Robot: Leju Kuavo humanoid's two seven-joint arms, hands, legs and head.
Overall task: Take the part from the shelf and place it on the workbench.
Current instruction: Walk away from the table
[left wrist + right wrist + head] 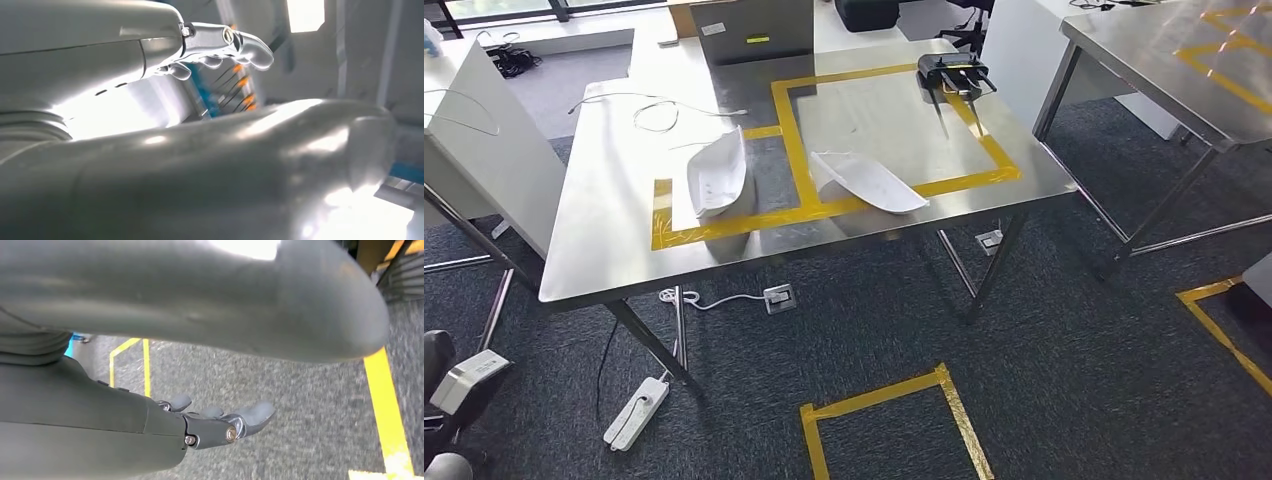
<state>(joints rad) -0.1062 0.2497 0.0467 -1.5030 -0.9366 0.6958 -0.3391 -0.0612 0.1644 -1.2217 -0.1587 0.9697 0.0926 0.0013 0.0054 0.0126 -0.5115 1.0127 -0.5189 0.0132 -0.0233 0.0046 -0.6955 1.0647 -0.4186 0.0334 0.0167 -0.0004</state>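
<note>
From the head view the steel desk [604,240] fills the scene from nine to two o'clock, and two white parts already lie on it: the left part [718,173] straddles the yellow tape outline [792,140] at about ten o'clock, and the right part [867,181] lies across the outline's near tape line, near twelve, well apart from the first. A black device [954,75] stands toward one o'clock at the far corner of the taped square. The left hand [220,47] shows extended fingers with nothing between them, so it looks empty, though the blur and glare make that a cautious reading; the right hand [220,422] hangs over grey carpet with its fingers apart and nothing held. No shelf is visible here, so the robot is judged to be between placements, with the next move calling for a turn away toward the shelf to fetch another part. The desk's near edge lies close to both parts, and a power strip [635,412] and its cable lie on the floor at seven o'clock; open carpet spreads from five to three o'clock.
</note>
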